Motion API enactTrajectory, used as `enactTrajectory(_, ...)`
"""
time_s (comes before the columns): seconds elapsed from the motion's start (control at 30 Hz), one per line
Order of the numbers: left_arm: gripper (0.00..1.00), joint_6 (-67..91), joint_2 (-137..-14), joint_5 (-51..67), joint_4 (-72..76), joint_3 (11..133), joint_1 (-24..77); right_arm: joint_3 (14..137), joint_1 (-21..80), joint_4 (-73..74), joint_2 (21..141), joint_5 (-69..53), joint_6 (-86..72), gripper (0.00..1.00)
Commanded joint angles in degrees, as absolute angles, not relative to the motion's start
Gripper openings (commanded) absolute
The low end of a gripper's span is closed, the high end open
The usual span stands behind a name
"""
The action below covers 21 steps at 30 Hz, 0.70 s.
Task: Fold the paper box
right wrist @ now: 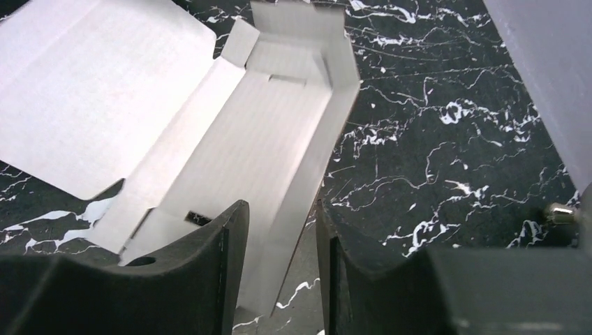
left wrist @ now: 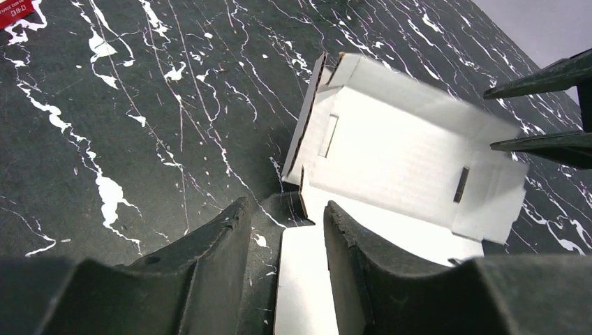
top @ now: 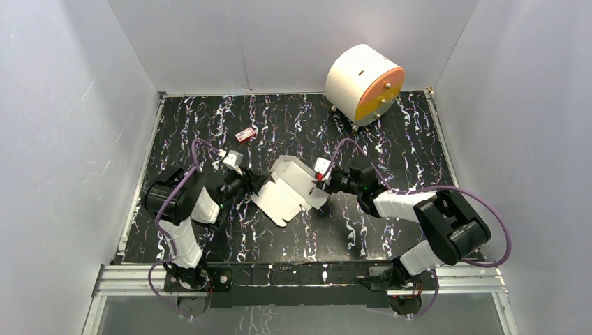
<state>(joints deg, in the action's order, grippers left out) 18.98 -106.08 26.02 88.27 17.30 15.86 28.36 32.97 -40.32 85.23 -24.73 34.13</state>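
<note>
Looking at the middle of the black marbled table (top: 279, 118), you find the paper box (top: 290, 190) half folded, lying between your two arms. Your left gripper (left wrist: 287, 206) has its fingers apart above a flat flap. Your right gripper (right wrist: 280, 206) has its fingers apart around a raised side wall.

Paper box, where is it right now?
In the top view the paper box lies half open in the middle of the table, between the left tool and the right tool; the white cylinder stands behind it, to the right.
</note>
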Motion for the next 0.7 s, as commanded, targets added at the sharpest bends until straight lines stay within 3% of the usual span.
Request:
enactTrajectory(0.0,0.41,19.25,-103.37,27.46,90.87,18.37,15.62,33.22,32.85,-36.27,82.49,-25.13,36.63,0.51)
enactTrajectory(0.37,0.45,20.73,-104.01,26.16,89.58,19.21,15.6,45.42,32.57,-23.01,87.61,-18.03,23.76,0.68)
enactTrajectory(0.67,0.5,21.47,-102.81,24.3,86.12,20.2,15.43,49.52,29.92,-18.49,93.33,-19.84,9.12,0.68)
